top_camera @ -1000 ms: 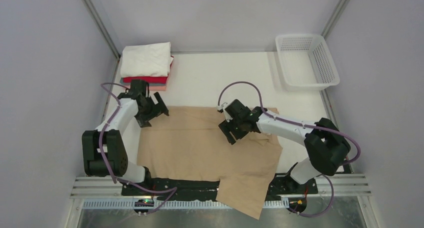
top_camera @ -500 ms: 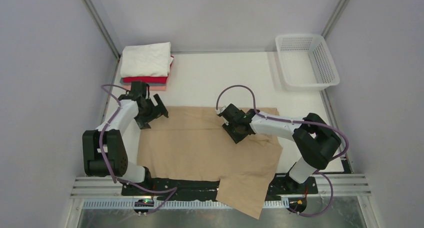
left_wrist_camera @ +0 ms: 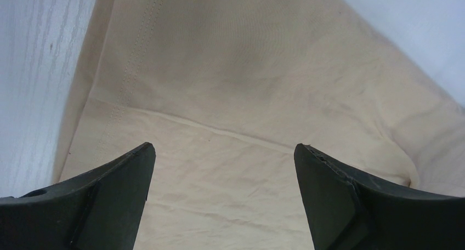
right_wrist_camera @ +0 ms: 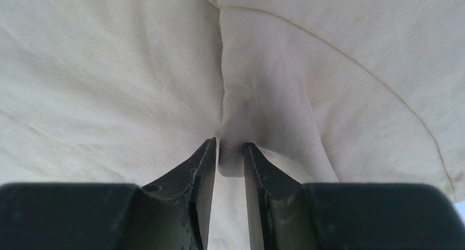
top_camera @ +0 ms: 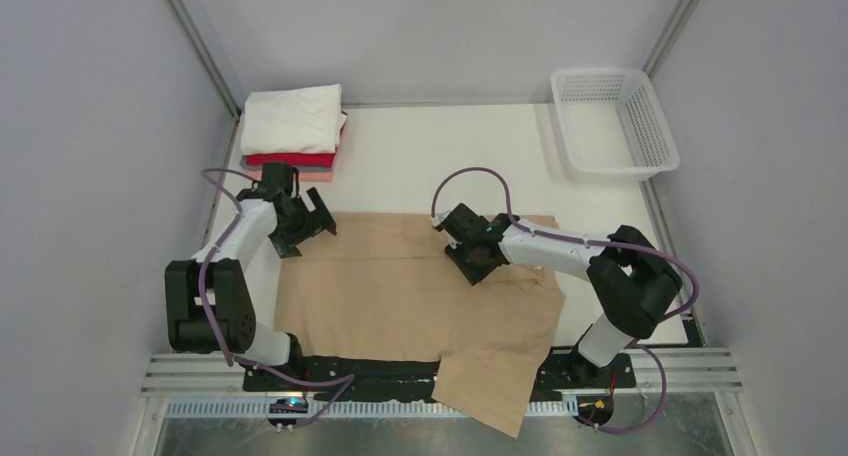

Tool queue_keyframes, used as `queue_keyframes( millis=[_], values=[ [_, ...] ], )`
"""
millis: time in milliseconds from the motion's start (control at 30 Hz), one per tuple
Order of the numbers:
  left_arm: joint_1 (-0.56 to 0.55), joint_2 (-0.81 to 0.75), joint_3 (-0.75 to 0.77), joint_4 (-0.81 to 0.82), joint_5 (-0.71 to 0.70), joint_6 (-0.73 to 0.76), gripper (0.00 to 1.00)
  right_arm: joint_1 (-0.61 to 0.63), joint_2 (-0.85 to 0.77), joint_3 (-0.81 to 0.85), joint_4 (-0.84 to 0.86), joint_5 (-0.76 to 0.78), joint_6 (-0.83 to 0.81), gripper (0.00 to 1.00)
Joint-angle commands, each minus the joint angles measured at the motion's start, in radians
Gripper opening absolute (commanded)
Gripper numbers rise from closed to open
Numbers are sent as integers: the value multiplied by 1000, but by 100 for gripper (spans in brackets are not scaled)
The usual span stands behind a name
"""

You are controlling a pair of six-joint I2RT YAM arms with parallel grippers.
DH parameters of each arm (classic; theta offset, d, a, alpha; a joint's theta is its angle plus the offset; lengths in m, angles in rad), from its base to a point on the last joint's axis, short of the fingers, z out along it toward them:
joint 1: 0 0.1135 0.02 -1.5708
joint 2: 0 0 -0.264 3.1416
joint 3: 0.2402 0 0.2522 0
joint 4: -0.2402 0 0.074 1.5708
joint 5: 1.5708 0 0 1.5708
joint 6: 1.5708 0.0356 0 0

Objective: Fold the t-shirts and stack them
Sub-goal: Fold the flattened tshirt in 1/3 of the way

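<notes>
The tan t-shirt [top_camera: 400, 286] lies spread flat on the white table, its lower end hanging over the near edge. My left gripper [top_camera: 305, 231] is open and empty over the shirt's upper left corner; the left wrist view shows cloth [left_wrist_camera: 230, 124] between its wide-apart fingers. My right gripper [top_camera: 478, 264] is pressed down on the shirt's right middle, part open and still closing on a fold of the tan cloth [right_wrist_camera: 231, 151]. A stack of folded shirts, white [top_camera: 293, 119] on top of red [top_camera: 295, 160] and salmon-pink, sits at the back left.
A white plastic mesh basket [top_camera: 612, 123] stands at the back right corner. Grey walls close in the table on the left, right and back. Bare white table [top_camera: 430, 161] lies between the stack and the basket.
My right gripper moved down onto the shirt and is still closing on a fold of it, moving slowly. The left arm has not moved.
</notes>
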Motion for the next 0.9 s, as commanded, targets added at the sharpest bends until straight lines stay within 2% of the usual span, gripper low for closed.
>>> queue_keyframes(
  millis=[0, 267, 400, 700, 867],
  values=[
    [1, -15, -1, 22, -7, 13, 99, -3, -9, 52, -49, -58, -27, 31],
    [2, -9, 7, 20, -7, 15, 100, -19, -8, 56, -74, -99, -50, 31],
    [1, -1, 15, 19, -8, 15, 100, -36, -22, 53, -68, -151, -57, 25],
    [2, 9, 29, 8, -11, 18, 100, -57, -5, 57, -53, -101, -55, 6],
    [1, 11, 29, 9, -11, 20, 100, -58, -27, 82, -93, -163, -59, 5]
  ],
)
